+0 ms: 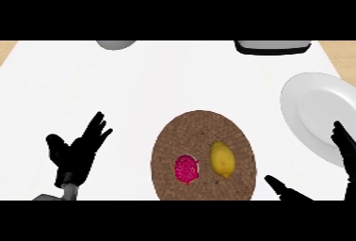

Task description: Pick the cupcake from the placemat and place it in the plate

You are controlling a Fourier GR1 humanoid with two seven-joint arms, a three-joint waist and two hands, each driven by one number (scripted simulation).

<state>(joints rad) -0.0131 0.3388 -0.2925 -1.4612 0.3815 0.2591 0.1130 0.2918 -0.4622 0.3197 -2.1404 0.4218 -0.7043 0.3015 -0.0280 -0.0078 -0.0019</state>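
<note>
A pink cupcake (186,169) lies on the left half of a round brown placemat (201,132), about midway between its far and near edges. A yellow lemon (222,159) sits just to its right on the same mat. The white plate (316,110) stands at the right edge of the counter, beyond the mat. My right hand (344,148) shows at the lower right with fingers spread over the plate's near rim and the thumb low beside the mat, open and holding nothing. My left hand (76,150) rests open at the lower left, fingers up, well apart from the mat.
A grey rounded object (116,44) sits at the counter's far edge, left of centre. A dark-rimmed grey container (271,47) stands at the far right. Wooden surface shows past the white counter at both far corners.
</note>
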